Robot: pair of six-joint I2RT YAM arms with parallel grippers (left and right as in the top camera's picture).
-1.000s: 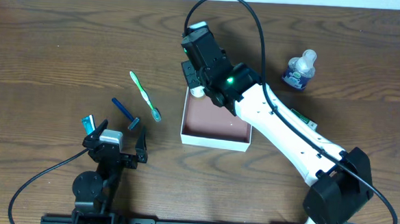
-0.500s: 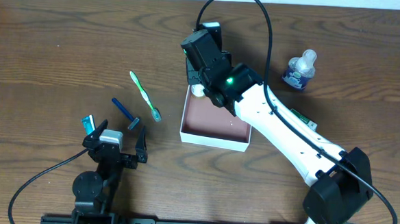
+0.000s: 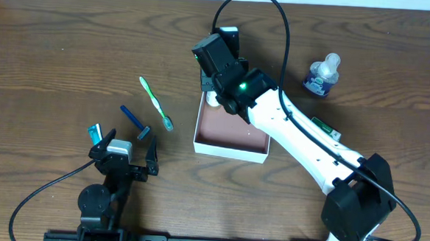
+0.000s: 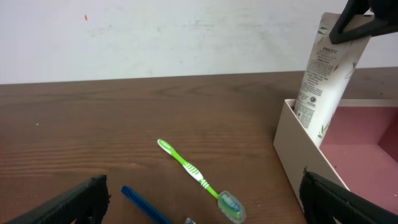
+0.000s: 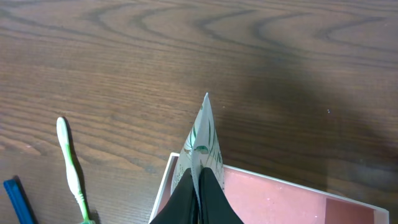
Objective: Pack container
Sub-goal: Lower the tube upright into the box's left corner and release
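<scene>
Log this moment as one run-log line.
right hand: shut on tube | tube: near-upright, lower end in container corner | left hand: open, empty | toothbrush, razor, bottle: outside container

You count: 1 container (image 3: 230, 151), 1 toothbrush (image 3: 155, 103), 1 tube (image 4: 323, 68), 1 bottle (image 3: 321, 76), 1 blue razor (image 3: 135, 120), possibly 1 part-hidden green item (image 3: 325, 128).

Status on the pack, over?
Left end effector open. Right end effector shut on tube, upright at far-left corner of container. Toothbrush, razor, bottle outside; nothing blocking.
</scene>
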